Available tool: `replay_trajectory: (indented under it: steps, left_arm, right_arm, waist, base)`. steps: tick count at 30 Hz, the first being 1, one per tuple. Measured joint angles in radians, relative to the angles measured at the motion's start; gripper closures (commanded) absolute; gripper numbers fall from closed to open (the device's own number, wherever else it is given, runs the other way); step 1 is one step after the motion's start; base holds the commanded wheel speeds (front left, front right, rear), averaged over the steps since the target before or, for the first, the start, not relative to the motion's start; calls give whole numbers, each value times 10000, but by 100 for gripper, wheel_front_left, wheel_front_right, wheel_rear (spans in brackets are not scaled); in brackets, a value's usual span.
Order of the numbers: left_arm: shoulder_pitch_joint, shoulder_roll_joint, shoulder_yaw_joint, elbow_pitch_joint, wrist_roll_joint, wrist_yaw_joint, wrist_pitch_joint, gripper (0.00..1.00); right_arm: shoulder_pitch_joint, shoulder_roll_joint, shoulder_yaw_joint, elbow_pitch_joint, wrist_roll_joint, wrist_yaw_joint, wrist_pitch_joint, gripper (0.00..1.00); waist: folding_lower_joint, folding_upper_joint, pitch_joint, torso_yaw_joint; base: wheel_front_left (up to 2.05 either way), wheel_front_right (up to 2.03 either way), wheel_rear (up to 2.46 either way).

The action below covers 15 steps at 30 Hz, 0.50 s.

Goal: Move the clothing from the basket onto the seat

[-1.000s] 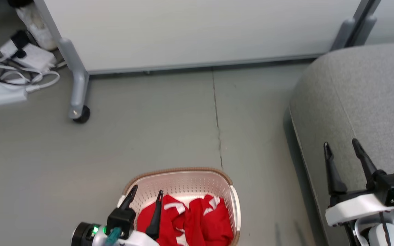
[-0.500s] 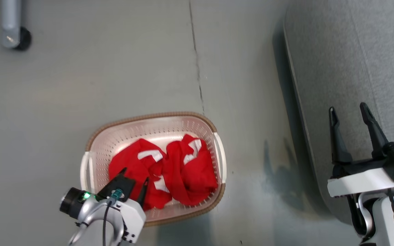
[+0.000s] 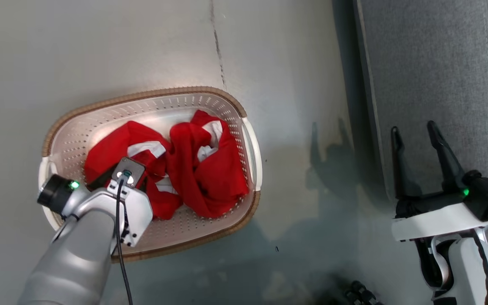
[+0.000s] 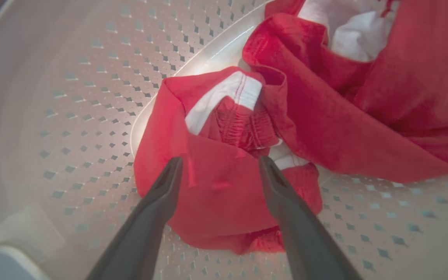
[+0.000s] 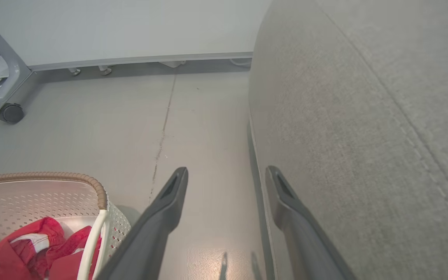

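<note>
Since the earlier frame the head camera has tipped downward, so the whole picture has shifted. Measured against the cream-white perforated plastic laundry basket with a brown woven-look rim, the silver left arm has swung from the near rim to above the load. The left gripper now points down into the basket.

The large grey fabric-upholstered sofa seat takes the right side of the head view from top to bottom, with a stitched seam near the right edge. The smooth grey-green floor covers the left and centre, and a thin dark joint line runs down from the top centre toward the basket's rim. The basket stands on the floor left of centre, with a strip of floor between it and the seat.

The bright red soft clothing with white trim bands lies crumpled inside the basket as two lumps that touch each other.

In the left wrist view the left jaws stand spread at the lower centre, one dark finger on each side of a fold of the nearer lump. Whether the tips touch the fabric cannot be told.

The right gripper is at the lower right of the head view. Its jaws are spread and empty, and its fingers point up the frame along the seat's edge.
</note>
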Motion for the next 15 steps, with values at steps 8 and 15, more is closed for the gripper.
replay_trajectory:
  steps: [8,15]
  left_arm:
    - [-983,594,-1043,169,995,255,1035,0]
    - [-1498,995,-1429,211,1266,238,1630,0]
  right_arm:
    - [-270,8,560,46,389,6,0,0]
    - [-502,13,1039,-88,696,6,0,0]
  waist:
    - [0,0,921,-397]
    - [0,0,1567,-756]
  base:
    - [0,0,0]
    - [0,0,0]
